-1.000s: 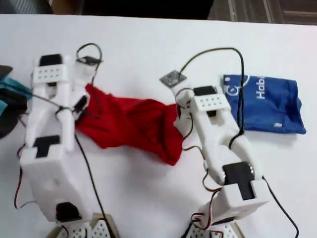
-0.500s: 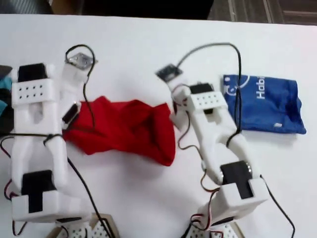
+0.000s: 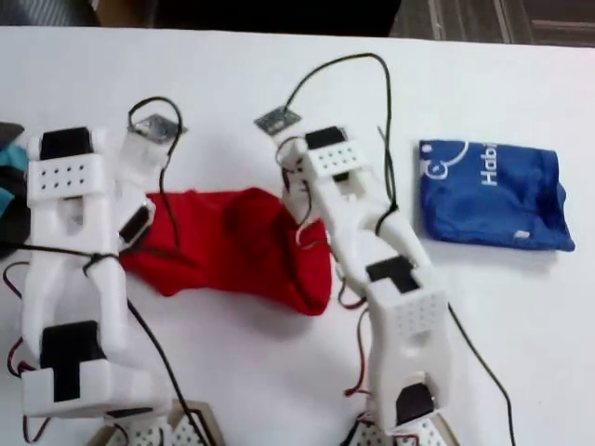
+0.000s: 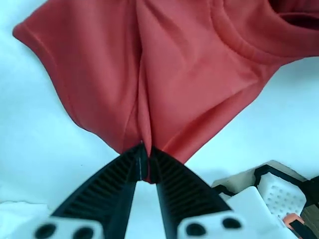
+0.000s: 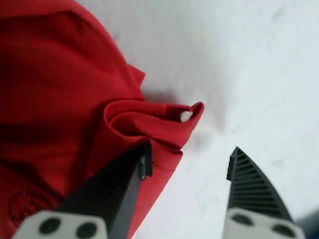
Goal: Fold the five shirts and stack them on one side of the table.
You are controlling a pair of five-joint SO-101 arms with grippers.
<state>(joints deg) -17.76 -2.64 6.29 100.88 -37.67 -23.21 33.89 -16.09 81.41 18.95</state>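
Working on the crumpled red cotton shirt, stretched long between the two arms a second ago and still about as long now near the middle of the white tabletop. Swinging the right gripper off the shirt's right end and in over its far right corner. Holding its jaws spread there in the right wrist view, one black finger lying on the red cloth, the other over bare tabletop, gripping nothing. Drawing the left gripper back a little toward the near left corner, jaws pressed together on a pinched fold at the shirt's left end, seen close in the left wrist view.

Judging this as a change of hold rather than a finished fold. Still looking at a rumpled heap with no flat edges, so probably needing a fresh pinch from the right side before any folding over.

Counting two arms and two grippers. Counting one red shirt in hand and one blue shirt, already folded into a flat rectangle, lying near the right edge, well apart from the red one. Also noting a dark and teal bundle of cloth at the left edge, too cut off for telling how many shirts. Reaching two shirts for certain, short of the five named
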